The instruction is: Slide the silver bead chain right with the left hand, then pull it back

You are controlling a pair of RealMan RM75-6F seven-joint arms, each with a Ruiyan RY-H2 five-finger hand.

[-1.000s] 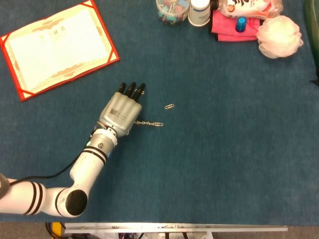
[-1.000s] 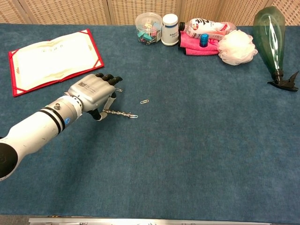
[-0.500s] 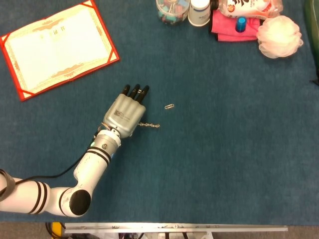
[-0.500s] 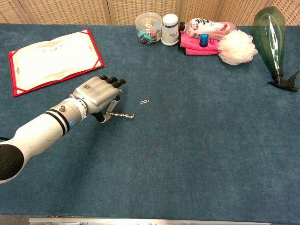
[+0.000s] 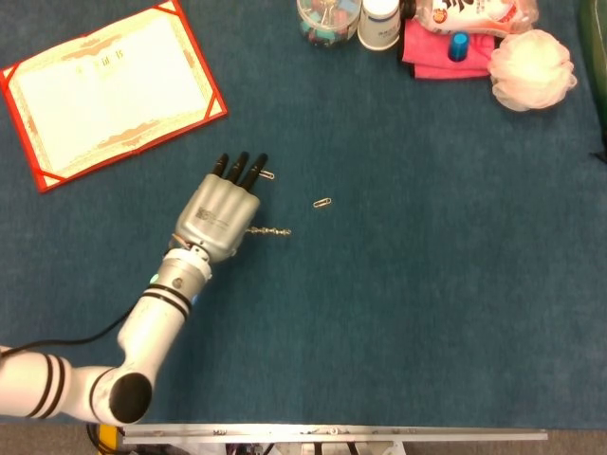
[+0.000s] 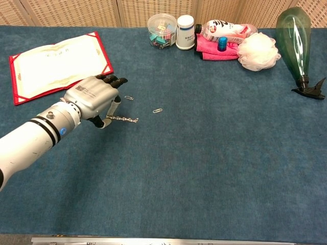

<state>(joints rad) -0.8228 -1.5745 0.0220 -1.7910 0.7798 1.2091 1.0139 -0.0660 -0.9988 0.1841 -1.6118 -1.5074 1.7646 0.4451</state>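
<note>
The silver bead chain (image 5: 271, 230) (image 6: 125, 119) is held in a short straight line just above the blue table cloth. My left hand (image 5: 220, 213) (image 6: 92, 100) is palm down over the chain's left end. In the chest view the thumb and a finger pinch that end, and the rest of the chain trails out to the right. The dark fingertips (image 5: 240, 165) point away from me. My right hand shows in neither view.
Two paper clips lie near the hand, one (image 5: 322, 202) (image 6: 158, 110) right of the chain and one (image 5: 268, 174) (image 6: 129, 97) by the fingertips. A red certificate folder (image 5: 109, 85) sits at the far left. A clip jar (image 6: 162, 30), bottles, pink cloth (image 6: 209, 50), white loofah (image 6: 258, 51) and green spray bottle (image 6: 296, 35) line the back.
My left hand has drawn back to the left and the chain has moved left with it. The paper clip by the fingertips is now uncovered.
</note>
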